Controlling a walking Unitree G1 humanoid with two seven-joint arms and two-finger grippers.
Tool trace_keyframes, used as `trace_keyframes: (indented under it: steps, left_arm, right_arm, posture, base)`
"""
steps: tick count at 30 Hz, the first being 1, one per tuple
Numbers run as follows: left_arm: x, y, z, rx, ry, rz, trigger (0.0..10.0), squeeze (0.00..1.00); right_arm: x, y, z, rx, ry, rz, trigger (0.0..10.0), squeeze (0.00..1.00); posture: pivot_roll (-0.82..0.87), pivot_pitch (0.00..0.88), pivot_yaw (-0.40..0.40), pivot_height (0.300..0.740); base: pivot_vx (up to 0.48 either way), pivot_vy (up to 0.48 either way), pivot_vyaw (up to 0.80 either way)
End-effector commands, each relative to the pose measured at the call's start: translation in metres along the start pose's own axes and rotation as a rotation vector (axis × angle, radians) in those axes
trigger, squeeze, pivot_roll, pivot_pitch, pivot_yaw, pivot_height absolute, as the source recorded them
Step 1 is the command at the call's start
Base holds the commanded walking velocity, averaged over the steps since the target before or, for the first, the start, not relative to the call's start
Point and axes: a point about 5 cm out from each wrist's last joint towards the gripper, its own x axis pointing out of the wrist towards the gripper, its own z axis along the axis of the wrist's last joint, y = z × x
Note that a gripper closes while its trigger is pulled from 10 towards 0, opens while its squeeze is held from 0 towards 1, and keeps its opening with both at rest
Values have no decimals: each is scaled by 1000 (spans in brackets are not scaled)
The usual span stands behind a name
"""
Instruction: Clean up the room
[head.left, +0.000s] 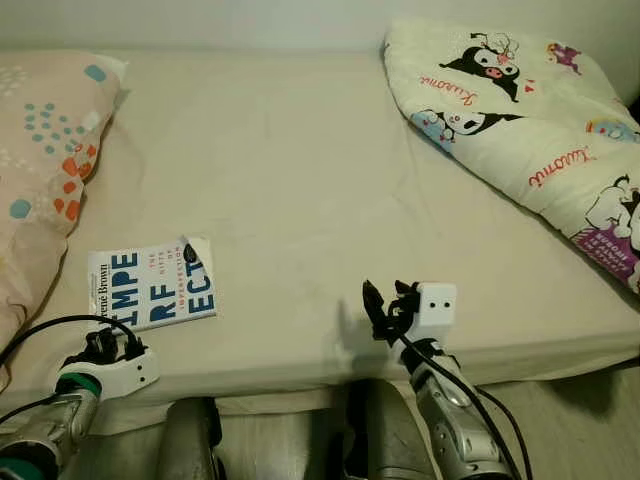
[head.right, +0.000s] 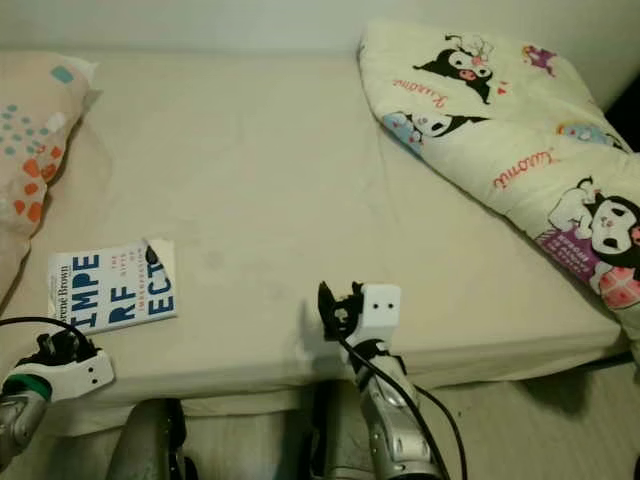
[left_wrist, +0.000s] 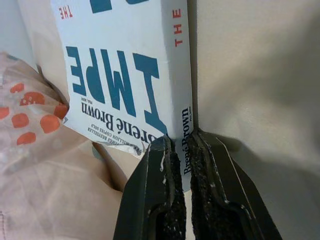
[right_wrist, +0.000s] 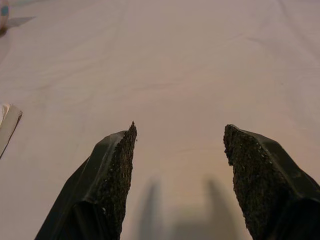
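Observation:
A white paperback book (head.left: 152, 285) with big blue letters lies flat on the bed (head.left: 300, 180), near its front edge on the left. My left gripper (head.left: 103, 343) is at the book's near left corner. In the left wrist view the two fingers (left_wrist: 160, 165) stand almost together, pinching the spine end of the book (left_wrist: 125, 70). My right gripper (head.left: 385, 305) hovers over the front edge of the bed, right of the book and apart from it. Its fingers (right_wrist: 117, 165) are spread wide with bare sheet between them.
A pink pillow (head.left: 40, 150) with orange and teal dots lies on the left, close to the book. A cream cartoon-print blanket (head.left: 520, 110) is bunched at the bed's back right. The wall runs behind the bed. A strip of floor (head.left: 580, 420) shows at the lower right.

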Motion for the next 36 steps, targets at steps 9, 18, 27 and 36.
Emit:
trace_keyframes:
  steps: [9,18,27,36]
  left_arm:
    - [-31,-35,-26,121,2,-160,10000,0]
    - [-57,-46,-58,179,49,-221,10000,0]
    - [-45,-37,-48,170,29,-174,10000,0]
    - [-24,-22,-27,107,8,-99,10000,0]
  right_arm:
    - [-6,-5,-8,0,23,-24,10000,0]
    - [-2,-1,-8,3,28,-8,10000,0]
    - [0,-1,-7,2,24,-5,10000,0]
    - [-1,-2,-8,0,23,-8,10000,0]
  posture:
    - [-6,176,-14,600]
    - [29,175,-29,600]
    - [24,173,-29,600]
    - [14,172,-25,600]
  base:
    - [0,0,0]
    - [0,0,0]
    - [0,0,0]
    - [0,0,0]
